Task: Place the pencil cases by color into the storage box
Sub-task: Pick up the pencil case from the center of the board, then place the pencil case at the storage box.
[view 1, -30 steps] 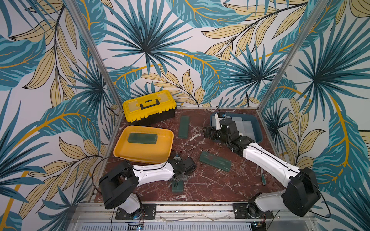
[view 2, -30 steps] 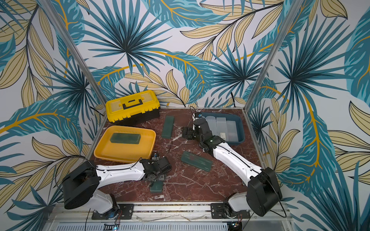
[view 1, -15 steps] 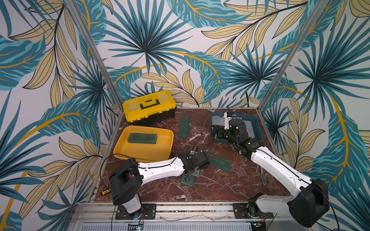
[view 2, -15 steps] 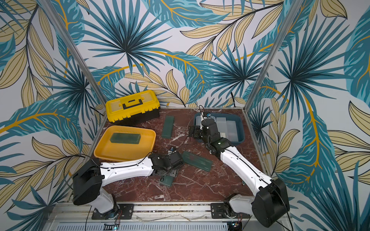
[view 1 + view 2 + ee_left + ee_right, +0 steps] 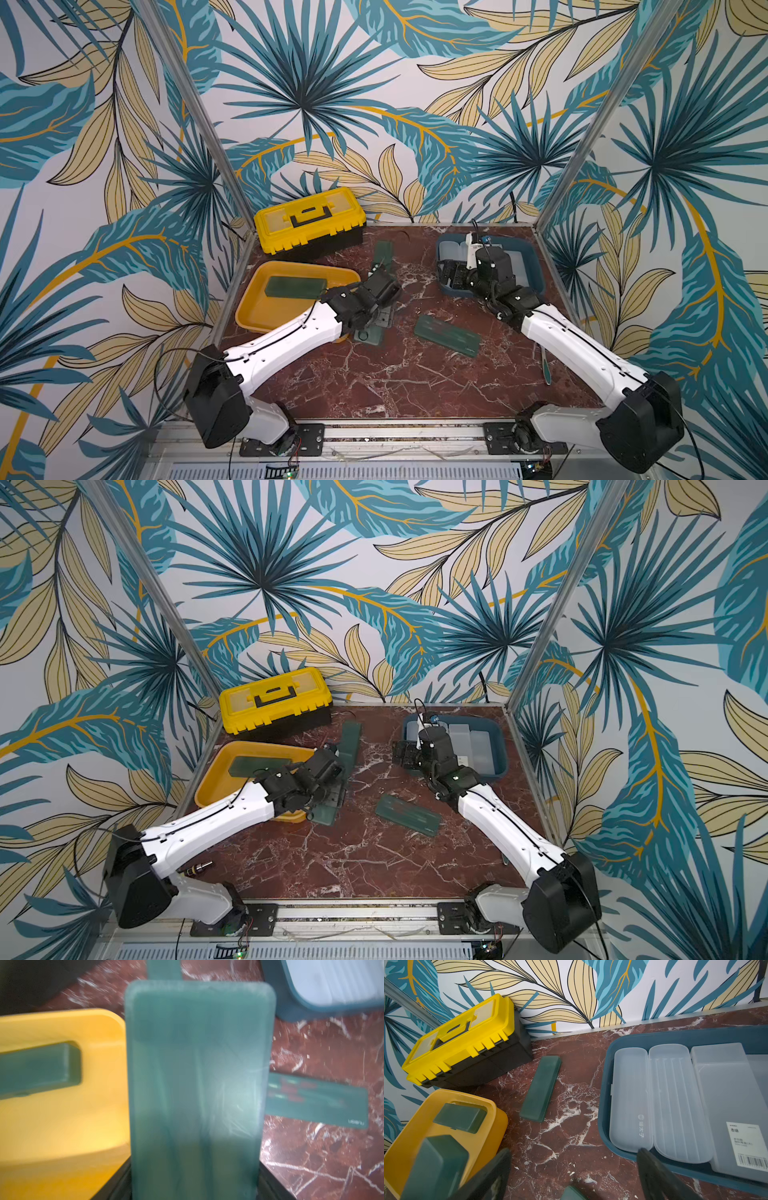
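The yellow-and-black toolbox [image 5: 309, 224] is sitting behind the yellow tray [image 5: 266, 318] and the blue tray [image 5: 537, 266] of frosted pencil cases [image 5: 670, 1101] well right of it, while beside that yellow tray's right rim the left gripper [image 5: 378, 316] is pinching a dark green pencil case [image 5: 195, 1084] and the right gripper [image 5: 574, 1151] is hovering, jaws spread.

Frosted white pencil cases [image 5: 675, 1101] lie in the blue tray [image 5: 604, 1095]. One dark green case [image 5: 296, 287] lies in the yellow tray [image 5: 253, 311], a second case [image 5: 195, 1084] is raised beside it; third case [image 5: 448, 340] and fourth case [image 5: 540, 1087] lie flat outside.
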Available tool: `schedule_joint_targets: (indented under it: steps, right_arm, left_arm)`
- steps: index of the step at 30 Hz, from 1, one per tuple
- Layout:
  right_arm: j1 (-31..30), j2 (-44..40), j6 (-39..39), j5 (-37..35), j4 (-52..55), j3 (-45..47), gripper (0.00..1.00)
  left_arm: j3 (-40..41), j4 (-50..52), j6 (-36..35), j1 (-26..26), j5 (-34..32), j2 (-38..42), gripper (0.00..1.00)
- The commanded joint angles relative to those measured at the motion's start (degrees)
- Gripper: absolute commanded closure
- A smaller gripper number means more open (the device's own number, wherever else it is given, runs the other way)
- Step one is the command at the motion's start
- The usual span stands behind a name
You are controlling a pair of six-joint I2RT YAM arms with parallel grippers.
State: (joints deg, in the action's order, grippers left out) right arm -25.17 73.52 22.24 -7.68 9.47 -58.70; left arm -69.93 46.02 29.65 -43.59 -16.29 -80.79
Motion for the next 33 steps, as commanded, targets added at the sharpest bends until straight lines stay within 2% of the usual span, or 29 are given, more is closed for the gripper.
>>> schedule_joint_targets:
  steps: [1, 11, 17, 28, 33]
  right_arm:
    - [0.1, 0.4, -0.5, -0.4, 1.0, 0.3, 0.06]
    - [0.2, 2.7, -0.4, 1.2, 0.3, -0.8, 0.06]
    - [0.2, 5.4, -1.2, 3.3, 0.8, -2.9, 0.06]
    - [0.1, 12.2, -1.9, 9.4, -0.4, -6.6, 0.07]
    - [0.1, 12.7, -2.3, 10.5, -2.0, -5.5, 0.06]
  left_arm:
    - [-2.9, 0.3, -5.1, 4.8, 1.6, 3.6, 0.40]
    - [-4.1, 0.1, -10.4, 20.7, 11.0, 4.1, 0.40]
    - [-5.2, 0.1, -10.7, 26.5, 14.4, 1.0, 0.40]
    - [-5.9, -1.0, -10.3, 28.0, 16.0, -5.4, 0.40]
    - [-4.2, -2.7, -10.2, 28.0, 13.4, -7.7, 0.40]
